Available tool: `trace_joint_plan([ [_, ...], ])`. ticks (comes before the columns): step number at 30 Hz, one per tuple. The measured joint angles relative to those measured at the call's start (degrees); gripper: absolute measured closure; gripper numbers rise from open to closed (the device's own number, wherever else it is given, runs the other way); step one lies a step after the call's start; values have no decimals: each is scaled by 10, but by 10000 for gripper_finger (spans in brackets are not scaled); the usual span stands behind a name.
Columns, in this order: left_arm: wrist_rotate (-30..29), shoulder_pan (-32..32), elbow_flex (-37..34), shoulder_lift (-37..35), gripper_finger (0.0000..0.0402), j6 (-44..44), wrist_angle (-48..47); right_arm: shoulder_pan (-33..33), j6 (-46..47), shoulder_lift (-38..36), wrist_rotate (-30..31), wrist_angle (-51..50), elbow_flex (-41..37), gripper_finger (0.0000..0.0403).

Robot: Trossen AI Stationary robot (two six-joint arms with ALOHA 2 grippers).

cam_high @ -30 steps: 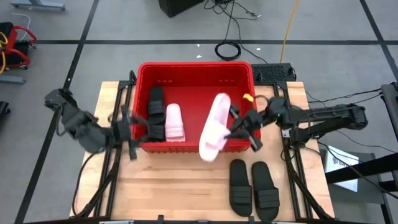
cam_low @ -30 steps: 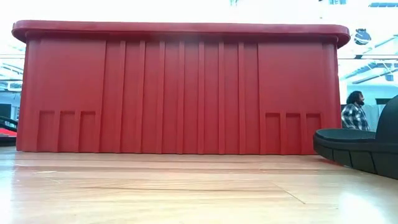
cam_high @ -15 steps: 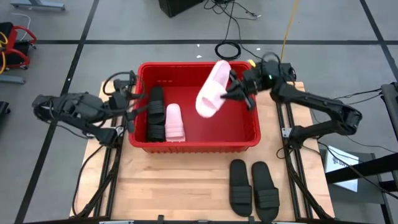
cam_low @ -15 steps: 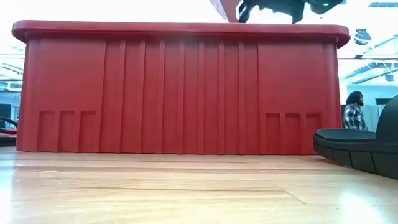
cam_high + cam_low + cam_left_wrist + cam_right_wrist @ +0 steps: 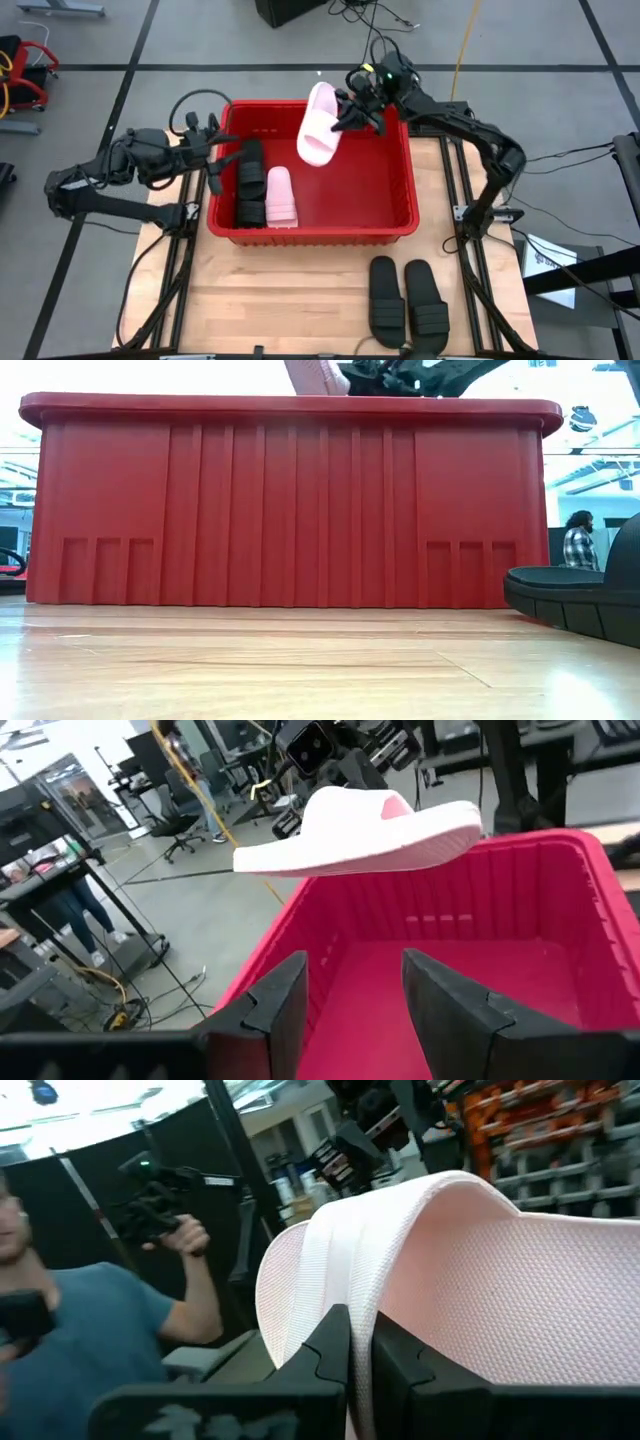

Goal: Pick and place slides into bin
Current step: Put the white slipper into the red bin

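Observation:
The red bin [image 5: 400, 215] stands mid-table. Two black slides, one behind the other, and a pale pink slide [image 5: 281, 196] lie side by side on its floor, at the left. My right gripper [image 5: 352, 112] is shut on a second pale pink slide [image 5: 319, 135] above the bin's far part; this slide also shows in the left wrist view [image 5: 360, 835] and over the rim in the low view [image 5: 308, 374]. My left gripper [image 5: 214, 162] is open at the bin's left wall, its fingers [image 5: 285, 995] pointing into the bin with nothing between them. My right gripper pinches the pale pink slide's strap [image 5: 345, 1275] between its two fingers, at the strap's edge. The fingers [image 5: 330, 1350] come about level from the table's far right. The slide is lifted clear above the bin and reaches away from the fingers toward the table's left.
Two black slides [image 5: 388, 300] [image 5: 428, 308] lie side by side on the wooden table near its front edge, right of centre; one shows in the low view [image 5: 575, 600]. Cables lie on the floor beyond the far edge. A person [image 5: 90, 1320] stands off the table.
My right gripper has carried the pale pink slide from the bin's near right corner toward the table's far edge and left, to above the bin's far part, rolling the slide as it went. My left gripper has swung from the bin's near left corner farther along its left wall.

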Motion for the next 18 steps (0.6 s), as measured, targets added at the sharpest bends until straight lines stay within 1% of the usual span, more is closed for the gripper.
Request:
trace_joint_plan([
  [4,49,55,-40,-18,234,-18,57,-5,35,51,-27,3,74,397],
  [7,91,89,-65,-21,234,-40,78,-7,55,77,-47,1,102,397],
  [9,99,104,-73,-21,234,-57,80,-7,61,85,-60,0,105,397],
  [12,108,117,-78,-20,234,-69,81,-7,60,90,-61,-8,103,397],
  [18,149,118,-79,-16,234,-95,67,0,40,90,-59,-11,88,397],
])
